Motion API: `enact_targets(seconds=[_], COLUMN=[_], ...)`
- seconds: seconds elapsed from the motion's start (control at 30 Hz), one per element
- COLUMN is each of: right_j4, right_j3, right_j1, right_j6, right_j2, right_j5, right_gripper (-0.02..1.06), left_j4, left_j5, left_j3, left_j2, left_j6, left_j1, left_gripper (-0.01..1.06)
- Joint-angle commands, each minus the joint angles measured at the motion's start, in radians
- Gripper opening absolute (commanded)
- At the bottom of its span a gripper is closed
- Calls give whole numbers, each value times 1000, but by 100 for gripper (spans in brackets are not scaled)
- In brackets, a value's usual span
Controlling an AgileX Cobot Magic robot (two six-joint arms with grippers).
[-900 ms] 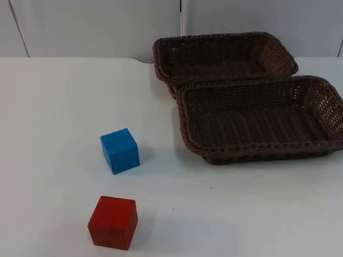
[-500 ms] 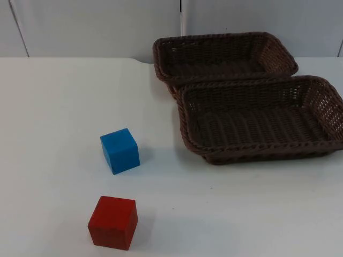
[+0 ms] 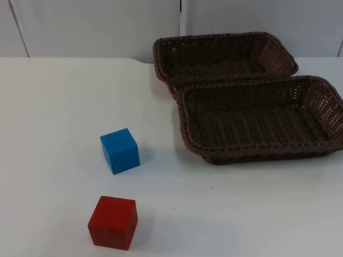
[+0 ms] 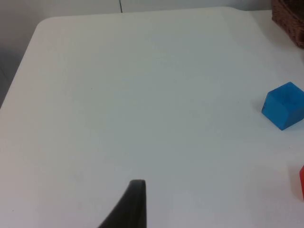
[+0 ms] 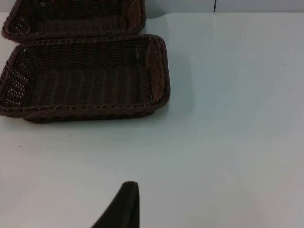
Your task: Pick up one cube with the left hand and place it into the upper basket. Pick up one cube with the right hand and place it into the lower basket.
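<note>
A blue cube (image 3: 120,150) sits on the white table left of centre, and a red cube (image 3: 113,222) lies nearer the front edge. At the right stand two brown wicker baskets that touch: the upper basket (image 3: 225,38) by the wall and the lower basket (image 3: 257,151) in front of it, with nothing inside either. My left gripper (image 4: 135,204) hangs over bare table, well apart from the blue cube (image 4: 284,105) and the red cube's edge (image 4: 301,183). My right gripper (image 5: 124,206) hovers over bare table, short of the lower basket (image 5: 85,108) and the upper basket (image 5: 135,14).
The grey partition wall (image 3: 96,27) closes the table's far side. In the left wrist view the table's rounded corner and side edge (image 4: 28,52) stand against a grey background.
</note>
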Motion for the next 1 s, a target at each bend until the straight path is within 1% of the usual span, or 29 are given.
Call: enact_targets(seconds=[0.0,0.77,0.93,0.97], right_j4=[4,4,4,4], right_j3=[7,7,7,7], right_j1=[-7,-7,-7,-7], right_j6=[-5,-5,-5,-5], right_j2=[-3,-3,-3,-3], right_j5=[-7,-5,-5,-5], right_gripper=[105,105,105,105], left_j4=[-7,-18,-43,-43], left_j5=[4,-2,-59,-59], left_j3=[4,-4,-42,-42], left_j2=[-4,-4,-4,-4], left_j6=[-1,-4,-4,-4], left_j1=[4,4,4,4], left_gripper=[105,105,105,105])
